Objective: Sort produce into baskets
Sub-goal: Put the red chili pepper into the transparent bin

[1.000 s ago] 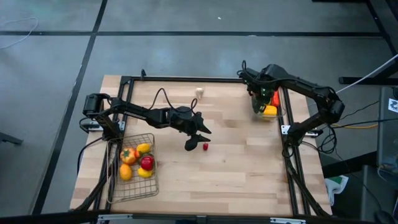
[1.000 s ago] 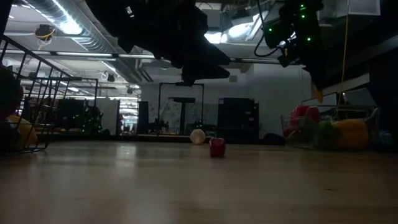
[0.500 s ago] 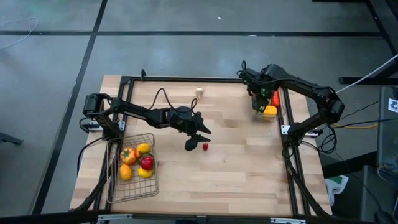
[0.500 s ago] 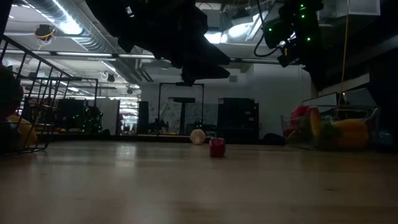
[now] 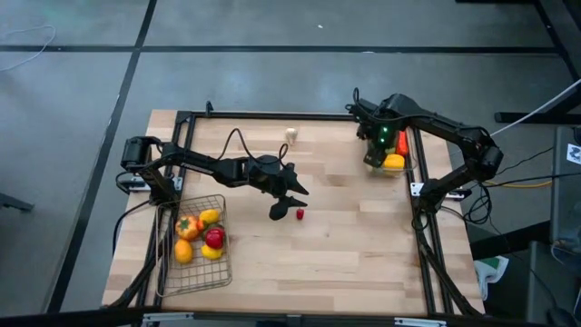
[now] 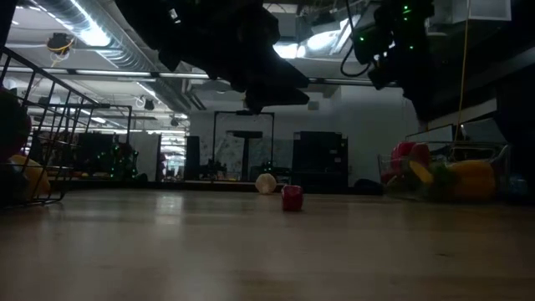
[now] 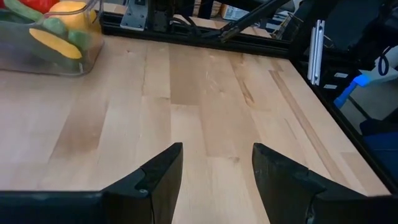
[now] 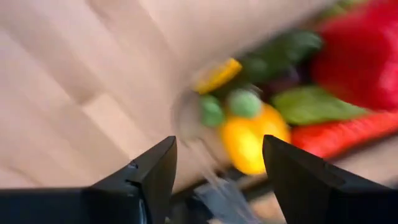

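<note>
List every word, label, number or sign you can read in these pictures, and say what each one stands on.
None can be read. The produce, the wire basket, the clear bin, the table and both arms carry no legible text. A white tag at the high view's right edge is too small to read.

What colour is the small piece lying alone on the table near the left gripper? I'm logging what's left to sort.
Red. The small piece shows best in the low view.

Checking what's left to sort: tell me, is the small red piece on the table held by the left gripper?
No, the small red piece lies on the bare table just beside the left gripper, whose fingers are empty.
</note>
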Robot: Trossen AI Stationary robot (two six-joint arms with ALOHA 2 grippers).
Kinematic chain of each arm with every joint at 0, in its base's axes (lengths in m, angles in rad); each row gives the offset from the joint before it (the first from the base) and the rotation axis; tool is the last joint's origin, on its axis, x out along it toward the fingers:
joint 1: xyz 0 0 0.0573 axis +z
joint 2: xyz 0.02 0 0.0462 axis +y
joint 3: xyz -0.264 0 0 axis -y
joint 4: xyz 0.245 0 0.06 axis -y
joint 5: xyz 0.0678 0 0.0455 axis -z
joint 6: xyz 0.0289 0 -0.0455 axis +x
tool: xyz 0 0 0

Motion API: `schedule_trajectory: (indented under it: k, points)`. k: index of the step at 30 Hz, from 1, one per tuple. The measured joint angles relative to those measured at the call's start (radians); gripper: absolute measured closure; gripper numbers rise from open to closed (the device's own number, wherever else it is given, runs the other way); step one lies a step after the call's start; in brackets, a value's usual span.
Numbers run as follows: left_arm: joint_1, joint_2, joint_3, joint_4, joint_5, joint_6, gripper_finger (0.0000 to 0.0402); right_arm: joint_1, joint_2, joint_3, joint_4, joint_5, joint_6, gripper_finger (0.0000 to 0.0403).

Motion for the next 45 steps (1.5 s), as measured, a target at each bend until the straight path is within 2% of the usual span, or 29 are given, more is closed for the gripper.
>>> schedule_trajectory:
  k: [3, 5, 12, 21, 26, 31, 35, 45]
  points:
    - [0.001, 0.000, 0.000, 0.000, -0.001, 0.003, 0.0212, 0.011, 0.000, 0.000, 0.046, -0.090, 0.022, 0.0166]
    - [0.001, 0.000, 0.000, 0.000, -0.006, 0.006, 0.0212, 0.032, 0.000, 0.000, 0.085, -0.097, 0.026, 0.0166]
    - [0.001, 0.000, 0.000, 0.000, -0.009, 0.006, 0.0212, 0.174, 0.000, 0.000, 0.222, -0.034, 0.025, 0.0166]
    - [0.042, -0.021, 0.000, -0.020, -0.012, 0.007, 0.0212, 0.428, 0.000, 0.000, 0.537, -0.030, 0.026, 0.0166]
    - [0.103, -0.061, 0.000, -0.127, -0.012, 0.007, 0.0212, 0.553, 0.023, 0.000, 0.645, -0.029, 0.017, 0.0166]
    - [0.156, -0.086, -0.001, -0.235, -0.012, 0.008, 0.0212, 0.648, 0.097, 0.000, 0.686, 0.011, -0.083, 0.0166]
    - [0.188, -0.089, -0.001, -0.304, -0.011, 0.008, 0.0212, 0.691, 0.175, 0.000, 0.743, 0.051, -0.123, 0.0166]
    - [0.216, -0.089, -0.001, -0.406, -0.011, 0.008, 0.0212, 0.700, 0.352, 0.000, 0.885, 0.044, -0.181, 0.0166]
